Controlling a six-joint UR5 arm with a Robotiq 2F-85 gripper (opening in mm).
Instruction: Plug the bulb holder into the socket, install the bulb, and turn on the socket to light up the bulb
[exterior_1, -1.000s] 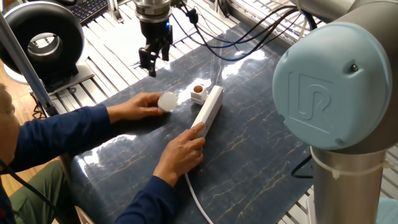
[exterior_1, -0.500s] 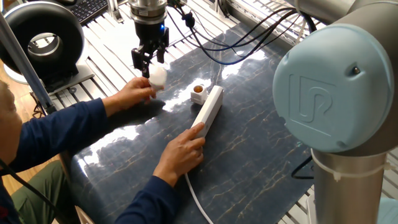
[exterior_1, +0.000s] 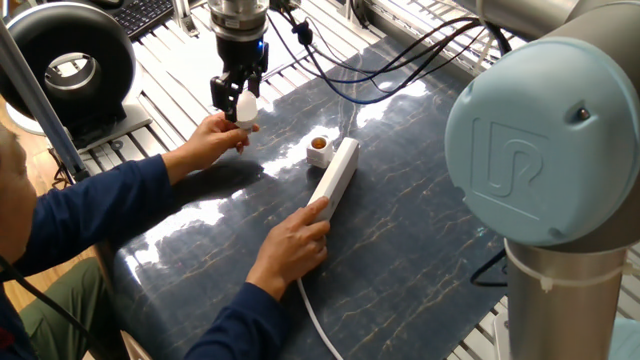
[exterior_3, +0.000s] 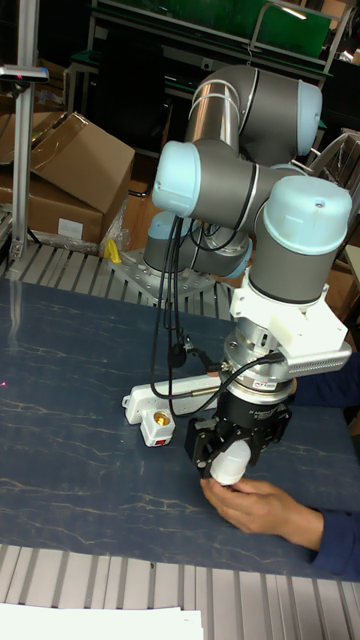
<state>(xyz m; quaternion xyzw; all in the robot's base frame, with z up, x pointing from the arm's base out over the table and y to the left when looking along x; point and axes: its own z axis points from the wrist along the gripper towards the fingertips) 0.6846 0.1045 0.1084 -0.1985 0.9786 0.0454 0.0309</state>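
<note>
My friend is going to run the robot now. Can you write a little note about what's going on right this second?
Claw: the bulb sits between its fingers while a person's hand lifts it up there. Whether the fingers grip it yet cannot be told.
Bulb holder: already plugged into the far end of the socket, orange opening facing up, empty.
The person's other hand rests at the socket's near end.
Done: holder plugged in.
Left: screw the bulb in, switch the socket on.
</note>
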